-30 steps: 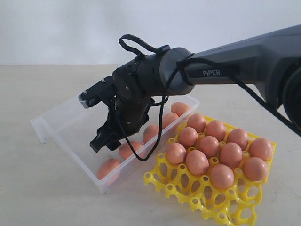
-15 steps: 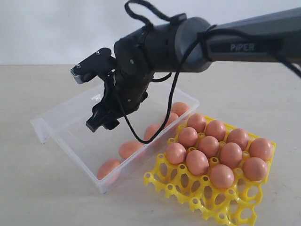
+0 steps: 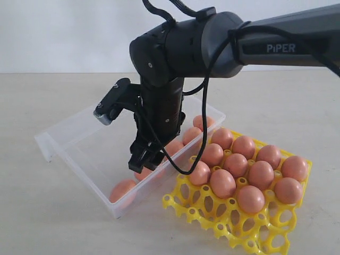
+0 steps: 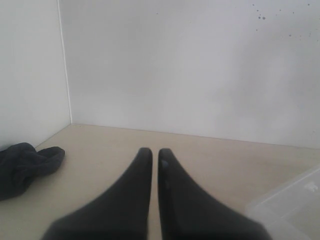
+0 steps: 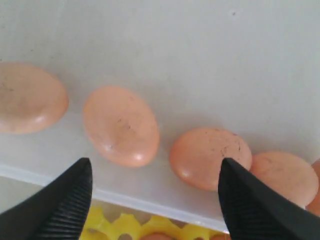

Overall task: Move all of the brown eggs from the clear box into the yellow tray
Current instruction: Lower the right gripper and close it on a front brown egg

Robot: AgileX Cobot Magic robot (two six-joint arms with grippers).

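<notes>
The clear box [image 3: 85, 141] holds several brown eggs [image 3: 123, 189] in a row along its wall beside the yellow tray [image 3: 234, 226]. Several more eggs [image 3: 251, 198] sit in the tray's cups. My right gripper [image 3: 144, 160] points down into the box, open, just above the middle eggs. In the right wrist view this gripper [image 5: 155, 162] is wide open and empty, with two eggs [image 5: 121, 125] [image 5: 210, 157] below the gap. The box wall [image 5: 150, 200] and the tray [image 5: 125, 225] lie close behind. My left gripper [image 4: 154, 152] is shut on nothing, off to the side.
A dark cloth [image 4: 25, 167] lies on the table by the wall corner in the left wrist view. A corner of the clear box [image 4: 295, 205] shows there too. The tray's front cups [image 3: 265, 234] hold no eggs. Bare table surrounds both containers.
The right gripper rose over the box, then swung to point straight down and dropped toward the eggs by the tray-side wall. No egg moved.
</notes>
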